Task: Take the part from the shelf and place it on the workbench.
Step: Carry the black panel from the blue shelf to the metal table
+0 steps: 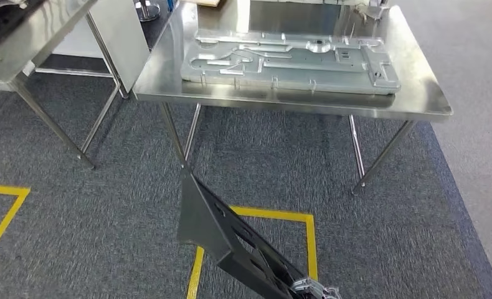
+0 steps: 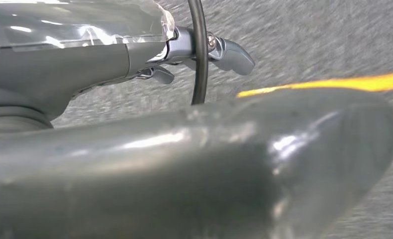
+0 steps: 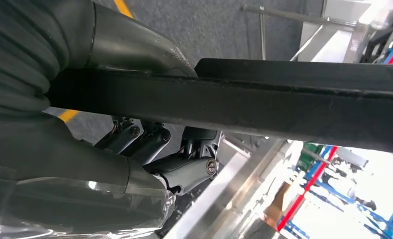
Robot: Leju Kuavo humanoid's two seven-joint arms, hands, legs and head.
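I see the grey carpet floor [image 1: 106, 218] taking up most of my head view, with yellow tape lines [image 1: 274, 215] marking a box just ahead of me and another corner [image 1: 7, 205] off to my left. Beyond the tape stands the steel workbench [image 1: 418, 93], its near edge running across the upper part of the view and its right corner rounded. A large machined metal plate [image 1: 290, 62] lies flat on it and covers less than half of the top, leaving a bare strip along the near edge and a wider bare margin at the right end. A second steel table [image 1: 19, 56] stands to the left, apart from the workbench, with a grey panel [image 1: 122, 37] leaning in the gap between them.

The part [image 1: 215, 230], a dark flat panel with cut-outs, is in the air low in front of me, over the carpet and the tape box, well short of the workbench edge. My right hand [image 1: 312, 289] holds it at its lower end; in the right wrist view the thumb [image 3: 130, 47] lies over one face of the part's edge [image 3: 264, 102] and the fingers [image 3: 184, 172] close under the other.

My left hand [image 2: 135, 55] hangs over the carpet with nothing in it. Its fingers [image 2: 232, 55] are open.
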